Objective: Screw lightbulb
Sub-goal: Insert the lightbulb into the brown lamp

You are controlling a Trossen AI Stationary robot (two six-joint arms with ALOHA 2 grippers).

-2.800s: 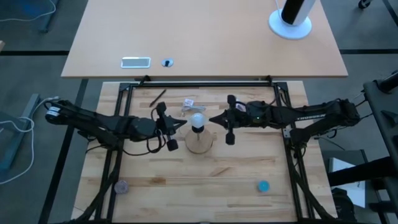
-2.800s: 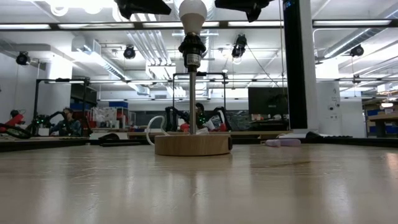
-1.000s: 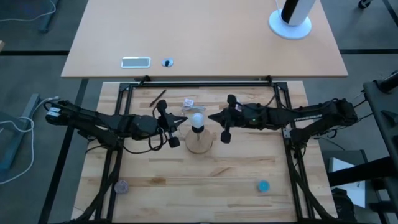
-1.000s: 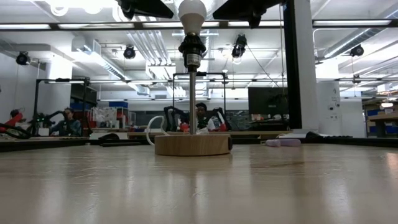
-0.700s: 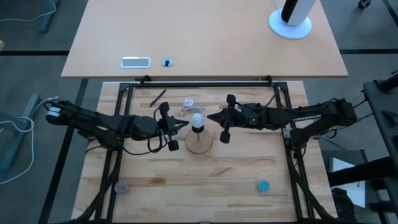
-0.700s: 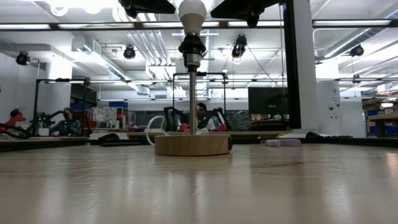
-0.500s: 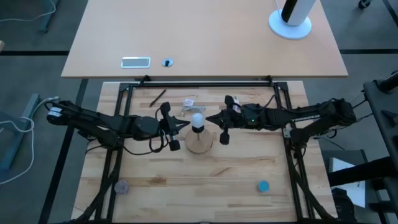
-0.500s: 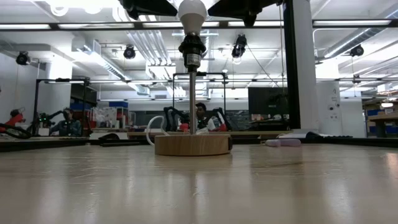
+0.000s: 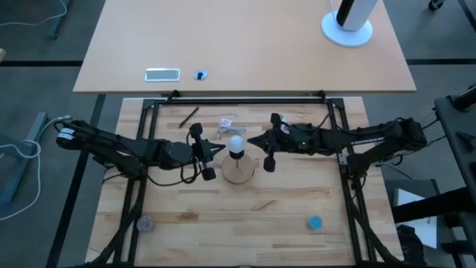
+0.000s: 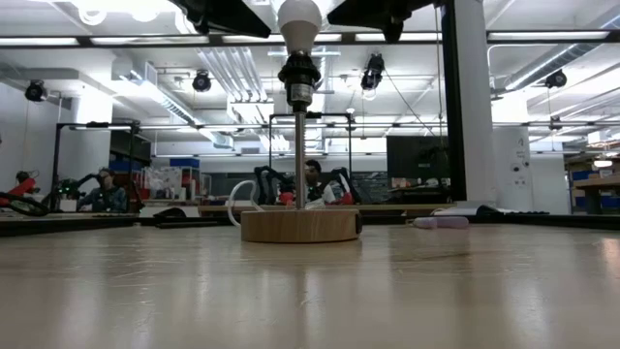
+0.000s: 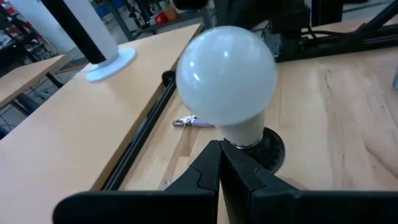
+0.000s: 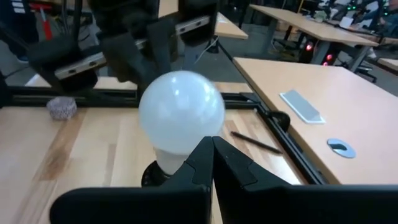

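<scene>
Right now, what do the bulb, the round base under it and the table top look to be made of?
Bulb: frosted white glass or plastic, smooth, with soft highlights. Round base: pale wood, matte, faint grain. Table top: light wooden planks, with visible seams and grain.

The right gripper (image 9: 253, 141) is sitting a little nearer the lightbulb (image 9: 236, 144) than at the start of the sequence, its wrist having slid toward the middle of the table, then edged back a touch in the last half second. The left gripper (image 9: 216, 148) is creeping slightly toward the lightbulb too; in the low view its dark body is now reaching lower into the top edge.
</scene>
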